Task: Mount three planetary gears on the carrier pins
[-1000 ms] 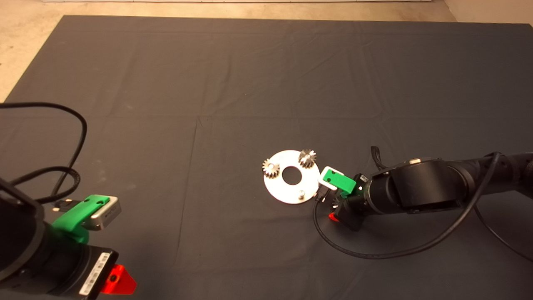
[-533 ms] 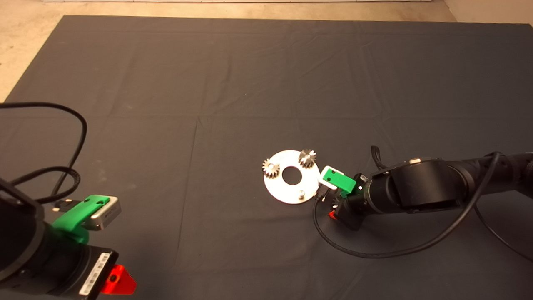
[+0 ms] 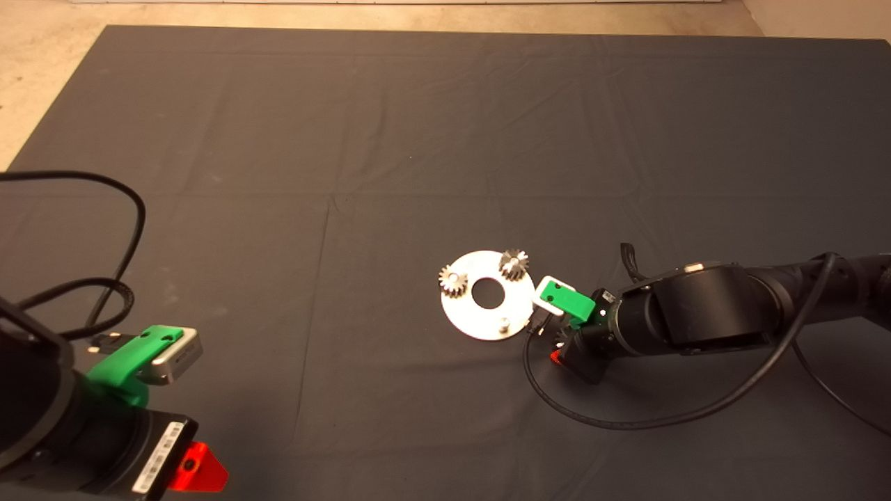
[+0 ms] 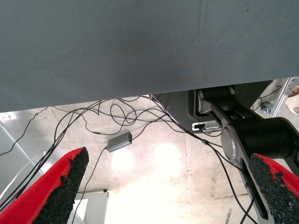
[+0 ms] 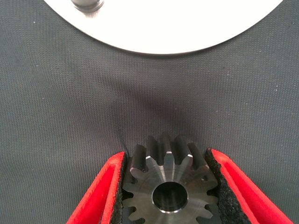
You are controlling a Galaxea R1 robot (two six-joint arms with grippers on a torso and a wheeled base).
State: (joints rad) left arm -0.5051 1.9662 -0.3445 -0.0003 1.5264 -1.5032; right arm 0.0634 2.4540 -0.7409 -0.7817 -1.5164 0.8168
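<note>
Dark mat (image 3: 390,125), floor cables (image 4: 117,114)

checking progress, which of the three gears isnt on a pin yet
The gear between the right gripper pads, off the disc; the other two sit on pins.

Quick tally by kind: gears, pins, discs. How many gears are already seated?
Planetary gears: 3. Two seated on the disc, at and; one between the right gripper fingers, beside the disc on the mat.
Carrier pins: 3, one bare.
Disc: 1.
Total: 7.
</note>
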